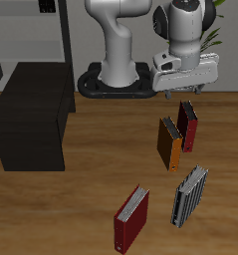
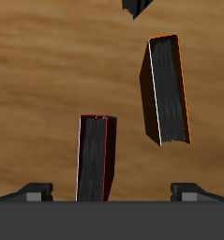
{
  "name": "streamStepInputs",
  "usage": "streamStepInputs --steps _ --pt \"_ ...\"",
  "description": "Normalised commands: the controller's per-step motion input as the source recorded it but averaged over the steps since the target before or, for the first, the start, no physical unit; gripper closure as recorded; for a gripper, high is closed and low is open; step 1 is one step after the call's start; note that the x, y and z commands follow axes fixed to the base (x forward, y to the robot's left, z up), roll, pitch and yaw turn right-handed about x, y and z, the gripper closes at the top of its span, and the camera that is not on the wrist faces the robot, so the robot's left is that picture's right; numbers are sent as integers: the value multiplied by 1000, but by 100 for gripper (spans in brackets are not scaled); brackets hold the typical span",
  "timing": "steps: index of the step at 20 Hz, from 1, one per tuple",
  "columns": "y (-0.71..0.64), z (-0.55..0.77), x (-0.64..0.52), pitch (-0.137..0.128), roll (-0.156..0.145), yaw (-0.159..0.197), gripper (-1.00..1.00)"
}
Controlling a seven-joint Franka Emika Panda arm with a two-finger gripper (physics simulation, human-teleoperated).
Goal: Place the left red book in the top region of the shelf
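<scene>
The left red book (image 1: 188, 127) stands upright on the wooden table, slim and dark red, right beside the orange-brown book (image 1: 169, 142). My gripper (image 1: 186, 99) hangs open just above the red book's top edge and holds nothing. In the wrist view the red book (image 2: 95, 157) sits below and between the two spread fingertips (image 2: 34, 192), a little off centre, with the orange-brown book (image 2: 167, 89) beside it. The low black shelf (image 1: 31, 115) stands at the left side of the table, well away from the gripper.
A second red book (image 1: 131, 218) stands near the table's front edge, with a grey striped book (image 1: 188, 195) beside it; a corner of that book shows in the wrist view (image 2: 137, 7). A tall pale grey rack (image 1: 36, 30) stands behind the shelf. The robot base (image 1: 116, 80) is at the back.
</scene>
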Motion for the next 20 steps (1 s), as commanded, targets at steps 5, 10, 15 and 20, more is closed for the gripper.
streamStepInputs --steps 5,10,15,20 --pt "88 -222 -64 -9 2 26 -100" --pt "104 -107 -67 -33 -1 34 -100" --pt "116 -187 -31 3 3 37 -100" --pt "38 -150 40 9 -4 25 -100"
